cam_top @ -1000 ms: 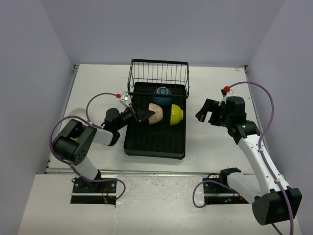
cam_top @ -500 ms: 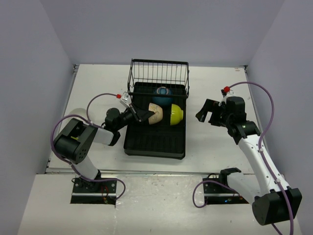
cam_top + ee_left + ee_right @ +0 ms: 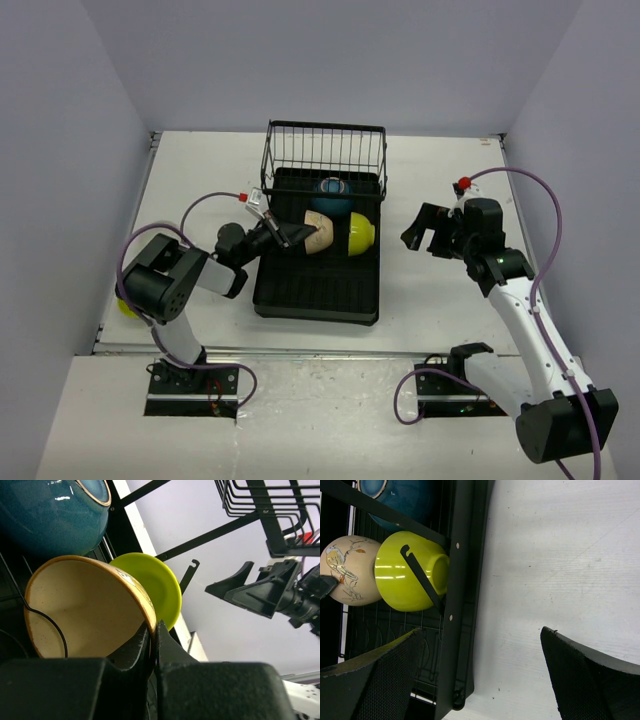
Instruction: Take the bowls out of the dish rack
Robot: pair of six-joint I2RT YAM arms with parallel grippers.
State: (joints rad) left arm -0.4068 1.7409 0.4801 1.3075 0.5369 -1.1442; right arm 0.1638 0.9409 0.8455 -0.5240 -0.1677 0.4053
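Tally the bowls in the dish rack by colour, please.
cream bowl: 1
lime bowl: 1
dark blue bowl: 1
Total in the dish rack: 3

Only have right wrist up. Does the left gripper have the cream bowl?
Observer: Yes. In the left wrist view the left gripper is shut on the cream bowl at its rim, one finger inside and one outside.
Operator: Anything else in the rack outside my crop?
Observer: No. The top view shows only three: the cream bowl, the lime bowl and the blue bowl. The near half of the dish rack is bare.
Operator: Any bowls out already?
Observer: What looks like a second lime bowl peeks out on the table behind the left arm's elbow, mostly hidden.
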